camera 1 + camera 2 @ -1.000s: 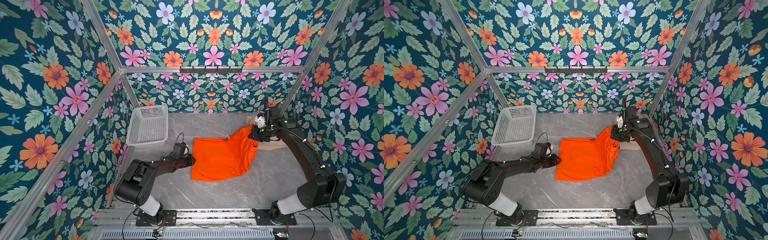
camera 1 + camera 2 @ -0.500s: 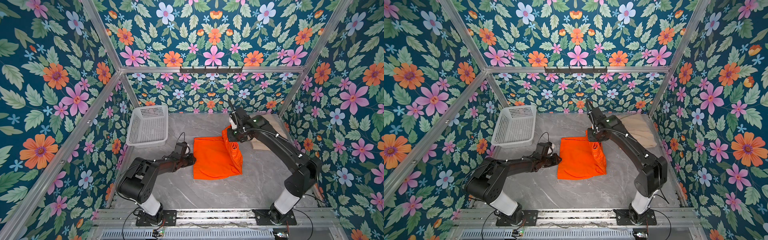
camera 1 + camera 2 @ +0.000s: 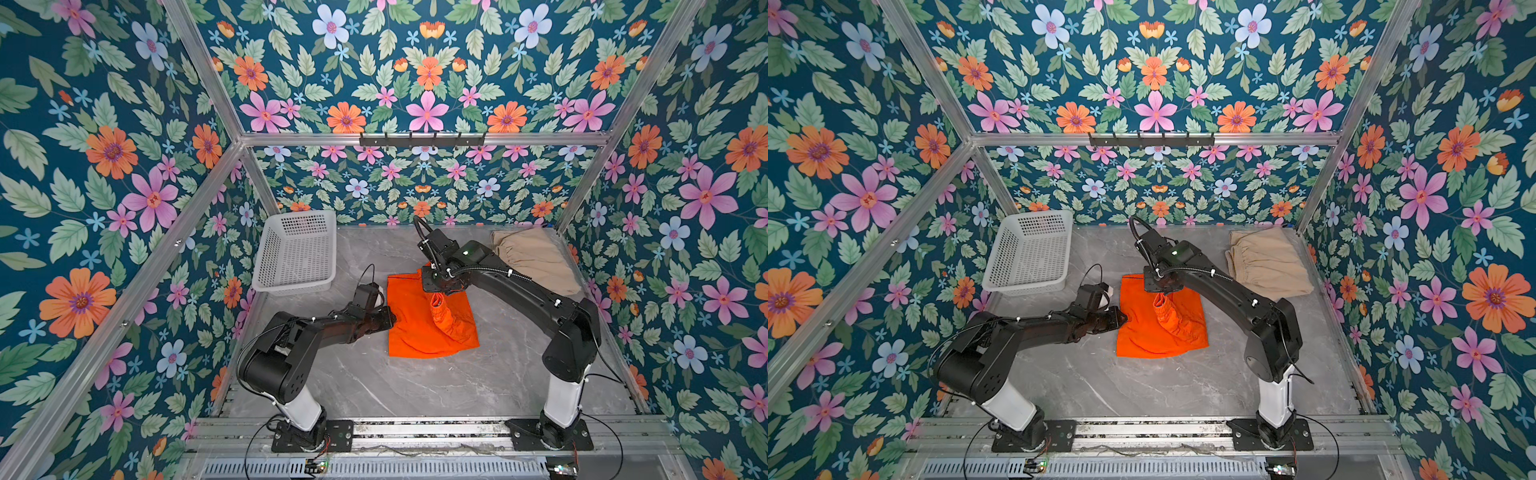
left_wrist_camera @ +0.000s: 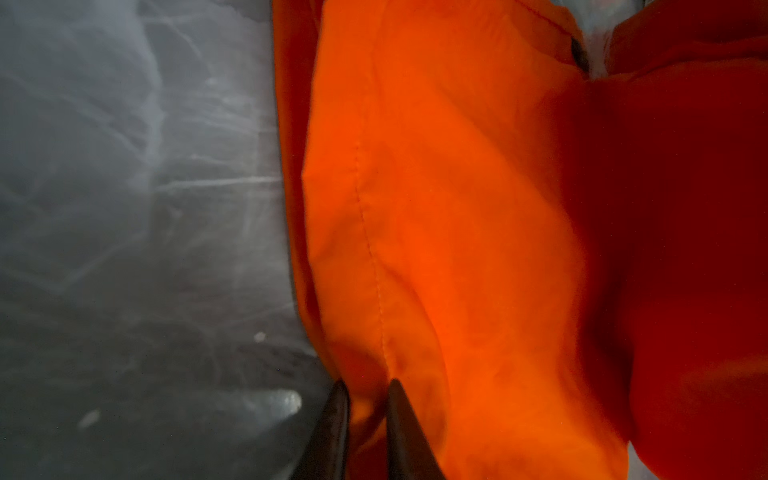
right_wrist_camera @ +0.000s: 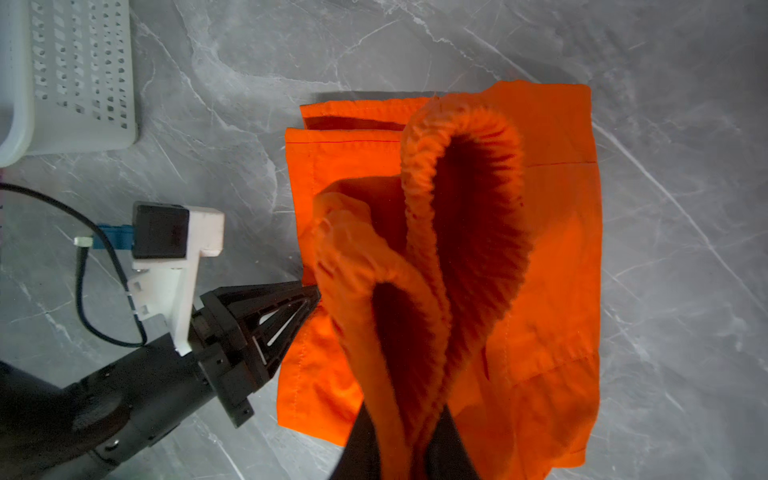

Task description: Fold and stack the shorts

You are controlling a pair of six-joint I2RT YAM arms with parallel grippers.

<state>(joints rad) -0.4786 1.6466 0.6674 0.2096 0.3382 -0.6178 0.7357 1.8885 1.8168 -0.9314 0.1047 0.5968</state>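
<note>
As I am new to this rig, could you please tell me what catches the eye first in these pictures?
The bright orange shorts in the middle stand out, their gathered waistband lifted by the right gripper while the left gripper pinches their left edge. Beige shorts lie at the far right; a white perforated basket sits far left.

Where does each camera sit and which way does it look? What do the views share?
Both top views: high at the front, looking down toward the back wall; both whole arms, left gripper, right gripper, basket, beige shorts.
Left wrist: on the left arm, looking along its fingertips at the pinched orange shorts and table.
Right wrist: on the right arm, looking down at the held waistband; left gripper shows.
Shared: every view shows the orange shorts.
</note>
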